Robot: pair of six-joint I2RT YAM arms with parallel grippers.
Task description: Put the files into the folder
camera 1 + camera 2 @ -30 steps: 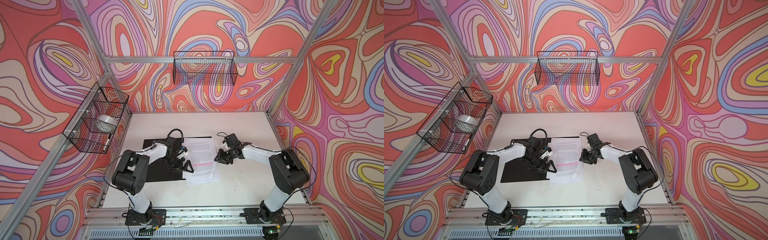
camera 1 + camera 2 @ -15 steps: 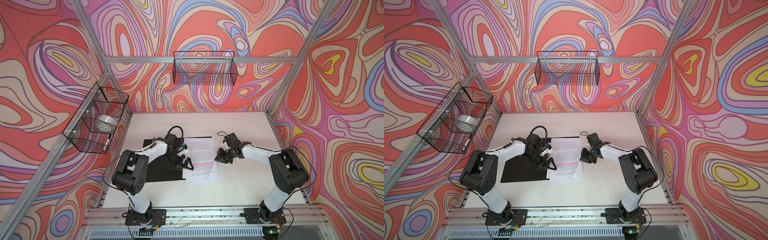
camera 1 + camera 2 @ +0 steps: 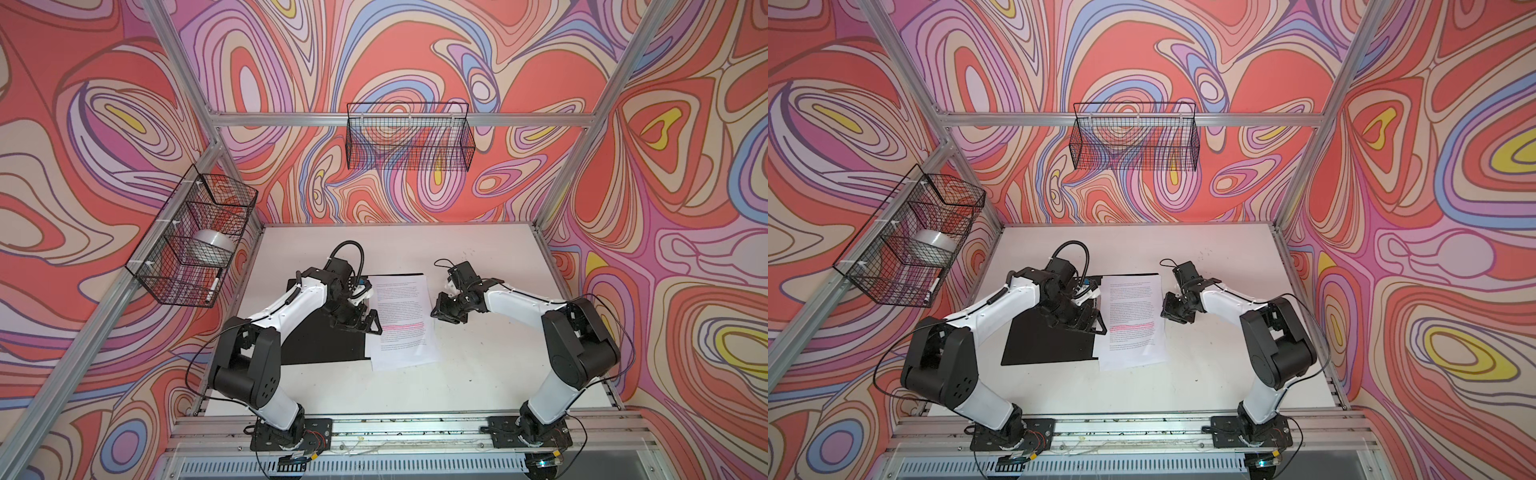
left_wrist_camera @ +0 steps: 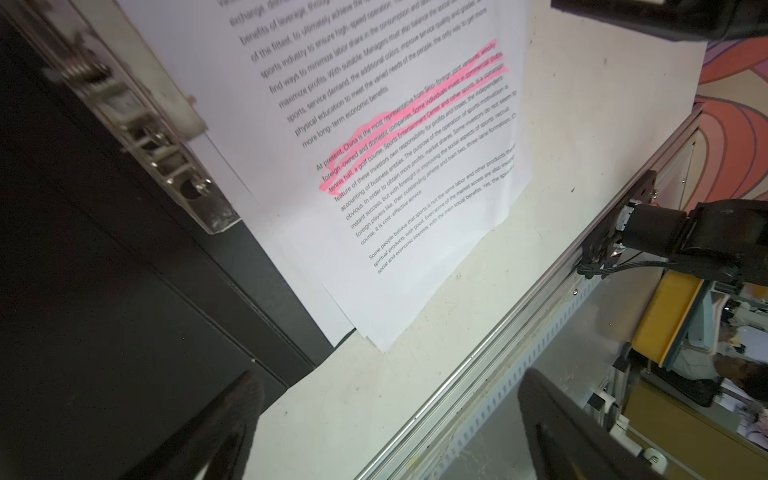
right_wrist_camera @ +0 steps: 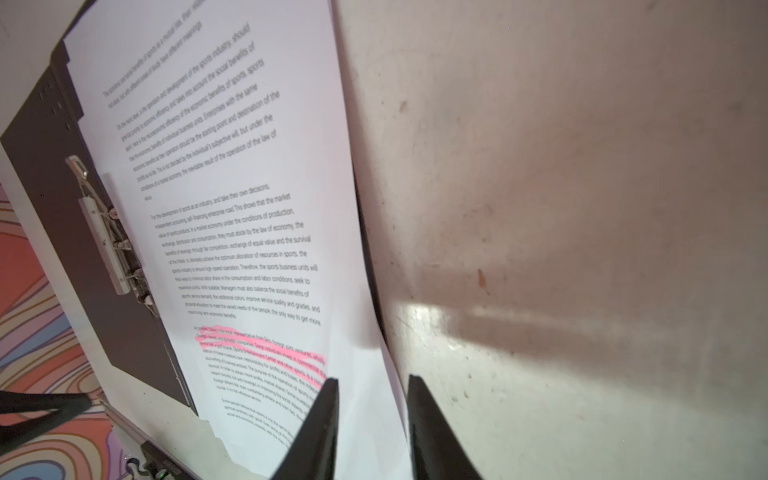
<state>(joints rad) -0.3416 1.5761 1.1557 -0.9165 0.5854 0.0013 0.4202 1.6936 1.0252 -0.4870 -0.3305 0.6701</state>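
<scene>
Top views: files (image 3: 400,320) were left unmoved, askew on the right half of the folder (image 3: 320,349); left gripper (image 3: 361,326), spread wide, had been shifted slightly farther away; right gripper (image 3: 445,311), narrowly parted, was held beside them; straightening judged outstanding.

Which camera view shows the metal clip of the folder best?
The right wrist view: the whole metal clip lies unobstructed on the black folder, beside the files. The left wrist view shows the clip closer, but one end is blurred. In both top views the left arm covers it.
</scene>
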